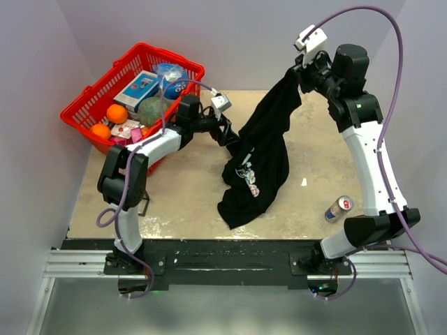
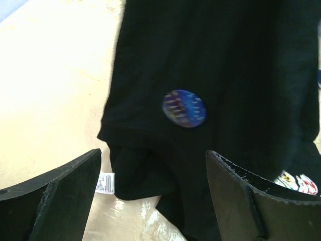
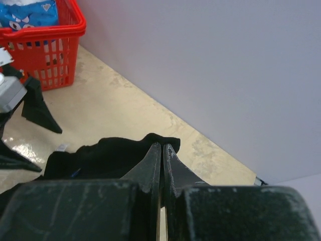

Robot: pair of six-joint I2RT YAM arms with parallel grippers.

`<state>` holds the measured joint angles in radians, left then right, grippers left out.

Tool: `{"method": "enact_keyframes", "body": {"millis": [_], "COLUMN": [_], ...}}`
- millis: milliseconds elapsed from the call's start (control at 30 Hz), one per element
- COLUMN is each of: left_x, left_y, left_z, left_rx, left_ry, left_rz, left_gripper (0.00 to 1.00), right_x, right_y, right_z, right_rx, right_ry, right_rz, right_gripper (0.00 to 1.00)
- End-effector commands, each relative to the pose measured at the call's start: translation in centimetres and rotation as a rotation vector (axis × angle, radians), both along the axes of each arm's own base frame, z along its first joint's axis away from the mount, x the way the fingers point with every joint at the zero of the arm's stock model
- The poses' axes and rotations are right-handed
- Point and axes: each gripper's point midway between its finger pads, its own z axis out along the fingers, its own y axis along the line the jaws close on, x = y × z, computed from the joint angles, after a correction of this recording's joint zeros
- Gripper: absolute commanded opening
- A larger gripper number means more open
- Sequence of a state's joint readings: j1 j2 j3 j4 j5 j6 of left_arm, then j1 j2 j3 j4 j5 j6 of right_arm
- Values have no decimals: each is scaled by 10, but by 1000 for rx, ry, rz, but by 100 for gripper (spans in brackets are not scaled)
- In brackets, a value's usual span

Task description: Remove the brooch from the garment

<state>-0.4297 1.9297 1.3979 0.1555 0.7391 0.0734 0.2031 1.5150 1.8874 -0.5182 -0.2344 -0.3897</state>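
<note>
I am hanging the garment (image 2: pixel 225 60) from my clamped right hand (image 3: pixel 162 146), lining my wide-open empty left hand (image 2: pixel 153 153) on the brooch (image 2: pixel 184 108) to pinch next

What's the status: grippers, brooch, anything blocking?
Left gripper open, facing small round blue brooch, not touching. Right gripper shut on black floral-print T-shirt, holding it up. Brooch on fabric, unobstructed.

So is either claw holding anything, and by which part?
The right claw pinches the black T-shirt by a bunched fold at its top; the left claw is open, empty.
</note>
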Motion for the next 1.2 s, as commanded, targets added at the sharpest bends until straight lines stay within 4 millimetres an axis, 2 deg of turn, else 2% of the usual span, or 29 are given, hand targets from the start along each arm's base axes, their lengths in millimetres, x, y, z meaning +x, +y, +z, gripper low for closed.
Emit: {"method": "enact_keyframes", "body": {"millis": [0, 67, 100, 167, 267, 433, 467, 500, 533, 633, 733, 767, 800, 833, 867, 933, 967, 1033, 1067, 1133, 1167], "left_x": [11, 17, 20, 26, 32, 40, 39, 39, 36, 32, 26, 23, 15, 12, 10, 10, 7, 20, 20, 37, 34], "left_y": [-14, -20, -22, -28, -39, -66, -73, -78, -83, -86, -76, -71, -69, -62, -59, -49, -44, -31, -22, 0, 11], "left_z": [28, 31, 22, 23, 12, -9, -25, -19, -22, -26, -26, -21, -22, -26, -25, -25, -17, -1, 17, 49, 75], "left_rx": [-129, -140, -137, -148, -153, -163, -160, -171, -172, -178, -169, -170, -172, -157, -151, -140, -140, -142, -151, -172, -179], "left_ry": [-47, -70, -62, -91, -102, -88, -56, -62, -45, -6, 20, 24, 44, 94, 97, 94, 78, 17, -20, -93, -150], "left_rz": [-85, -93, -96, -102, -125, -196, -211, -240, -257, -286, -298, -305, -341, -346, -355, -349, -339, -262, -228, -120, -95], "left_gripper": [89, 89, 89, 88, 86, 78, 76, 73, 71, 66, 65, 61, 43, 32, 12, 0, 0, 0, 0, 0, 0], "right_x": [-34, -38, -41, -48, -55, -63, -63, -64, -64, -62, -58, -56, -55, -53, -50, -44, -40, -32, -27, -18, -12], "right_y": [-9, -11, -12, -13, -15, -20, -21, -21, -23, -26, -26, -25, -26, -26, -26, -25, -25, -25, -25, -28, -28], "right_z": [29, 20, 15, 9, 6, 14, 11, 12, 13, 12, 8, 7, 6, 1, 1, -8, -7, -13, -10, -15, -12], "right_rx": [-11, -12, -15, -22, -55, -77, -84, -85, -86, -90, -92, -92, -92, -94, -93, -96, -95, -99, -98, -103, -100], "right_ry": [-58, -28, -8, 14, 34, 40, 57, 57, 55, 57, 61, 60, 58, 69, 60, 72, 60, 65, 48, 48, 32], "right_rz": [-5, -15, -16, -16, -7, -13, -15, -17, -26, -48, -51, -51, -54, -55, -59, -60, -66, -73, -80, -95, -98], "right_gripper": [0, 0, 0, 0, 0, 0, 0, 0, 0, 0, 0, 0, 0, 0, 0, 0, 0, 0, 0, 0, 0]}}
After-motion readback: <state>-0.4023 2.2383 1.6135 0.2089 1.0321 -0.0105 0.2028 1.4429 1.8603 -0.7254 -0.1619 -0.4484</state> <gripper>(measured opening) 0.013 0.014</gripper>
